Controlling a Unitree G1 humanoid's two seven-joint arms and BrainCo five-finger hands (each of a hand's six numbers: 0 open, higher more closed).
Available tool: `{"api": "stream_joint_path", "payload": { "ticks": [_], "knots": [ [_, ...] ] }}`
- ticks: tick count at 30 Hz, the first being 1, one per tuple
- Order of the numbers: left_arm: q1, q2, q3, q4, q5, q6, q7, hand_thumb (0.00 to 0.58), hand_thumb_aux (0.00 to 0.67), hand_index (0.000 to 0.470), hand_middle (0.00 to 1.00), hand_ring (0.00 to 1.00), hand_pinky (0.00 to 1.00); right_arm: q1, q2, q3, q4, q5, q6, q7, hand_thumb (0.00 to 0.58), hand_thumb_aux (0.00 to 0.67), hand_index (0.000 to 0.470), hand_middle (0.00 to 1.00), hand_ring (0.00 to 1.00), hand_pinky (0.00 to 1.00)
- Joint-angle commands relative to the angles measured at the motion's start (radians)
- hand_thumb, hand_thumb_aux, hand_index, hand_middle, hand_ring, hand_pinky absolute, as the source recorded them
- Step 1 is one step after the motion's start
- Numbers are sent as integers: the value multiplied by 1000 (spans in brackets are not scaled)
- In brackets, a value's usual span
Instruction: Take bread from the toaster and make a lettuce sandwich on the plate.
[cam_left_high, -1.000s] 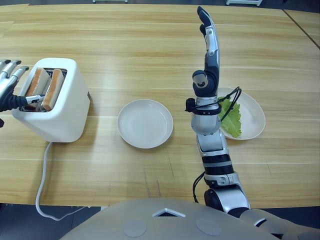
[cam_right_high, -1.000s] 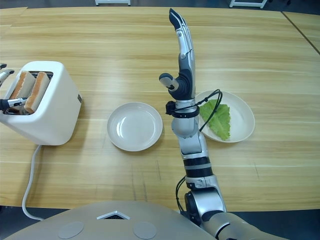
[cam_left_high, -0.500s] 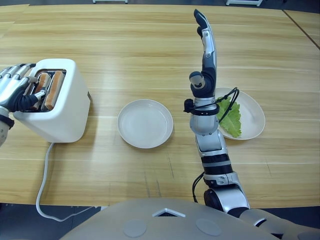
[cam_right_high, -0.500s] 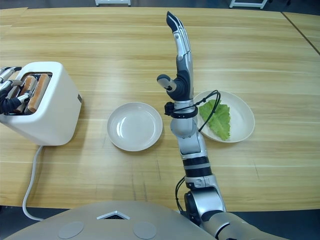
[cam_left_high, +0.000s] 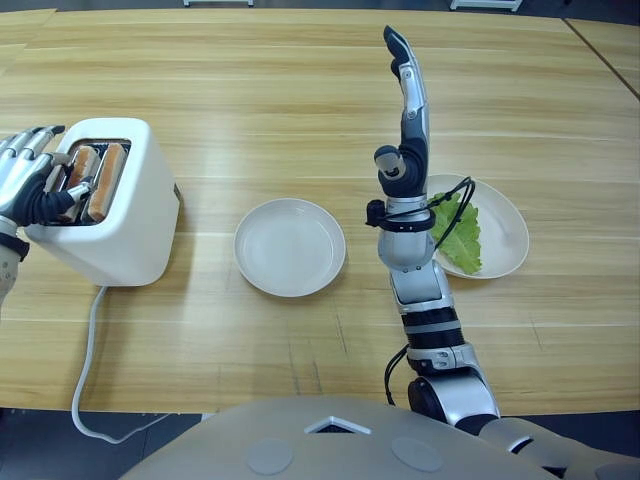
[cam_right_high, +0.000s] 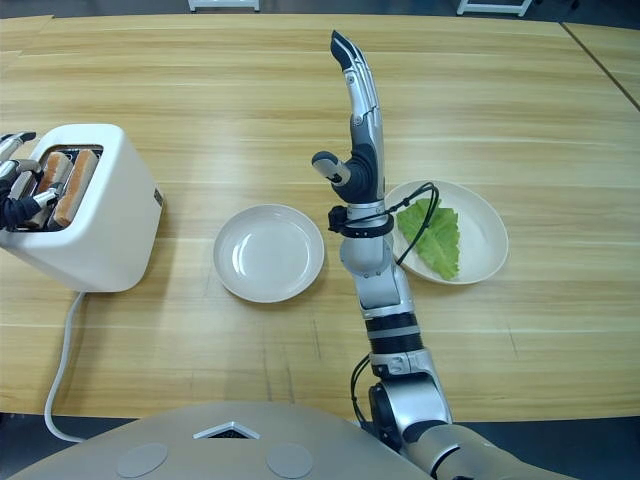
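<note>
Counter (cam_left_high: 200, 70): wooden, carries everything below.
Toaster (cam_left_high: 130, 230): at the left, unmoved.
Right hand (cam_left_high: 405, 110): upright between plate and lettuce dish, fingers straight, holding nothing; drifted slightly left.
Plate (cam_left_high: 290, 246): centre, unmoved.
Lettuce (cam_left_high: 462, 232): lying in the dish (cam_left_high: 510, 230) on the right.
Left hand (cam_left_high: 25, 180): come from beside the toaster onto its slots, fingers open on the left bread slice (cam_left_high: 82, 165).
Right bread slice (cam_left_high: 107, 180): like the left one, lower in its slot than a second ago.

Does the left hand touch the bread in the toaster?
Touching. The left eye view shows the left hand with fingers open on the left bread slice in the toaster.
</note>
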Motion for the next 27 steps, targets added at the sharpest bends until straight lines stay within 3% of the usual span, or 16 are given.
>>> {"api": "stream_joint_path", "payload": {
  "ticks": [1, 9, 11, 13, 14, 15, 16, 19, 27],
  "knots": [
    [28, 10, -64, -22, 19, -15, -90, 0, 0, 0, 0, 0, 0, -4, 0, 3, 2, -1, -1, 0, 0, 0, 0, 0, 0, 0],
    [34, 18, -106, -5, 23, -13, -150, 0, 0, 0, 0, 0, 0, -4, 1, 7, 1, 1, -3, 2, 0, 0, 0, 0, 0, 0],
    [34, 17, -99, -3, 22, -1, -145, 92, 55, 39, 0, 0, 0, -3, 1, 7, 1, 1, -4, 1, 0, 0, 0, 0, 0, 0],
    [35, 17, -89, -3, 18, 13, -145, 230, 150, 105, 0, 0, 0, -3, 1, 7, 3, 1, -6, 1, 0, 0, 0, 0, 0, 0],
    [35, 17, -82, -6, 16, 21, -142, 258, 171, 120, 0, 0, 0, -4, 1, 7, 4, 2, -7, 0, 0, 0, 0, 0, 0, 0],
    [35, 18, -75, -8, 13, 28, -142, 248, 163, 114, 0, 0, 0, -4, 1, 7, 6, 2, -8, 0, 0, 0, 0, 0, 0, 0],
    [33, 20, -63, -11, 7, 36, -141, 152, 95, 66, 0, 0, 0, -4, 1, 7, 8, 2, -8, 0, 0, 0, 0, 0, 0, 0],
    [28, 34, -26, -30, -21, 56, -163, 14, 8, 6, 0, 0, 0, -5, 0, 7, 11, 2, -10, 0, 0, 0, 0, 0, 0, 0],
    [34, 38, 23, -92, -46, 95, -239, 0, 0, 0, 0, 0, 0, -5, 2, 12, 10, -1, -13, 2, 0, 0, 0, 0, 0, 0]
  ]
}}
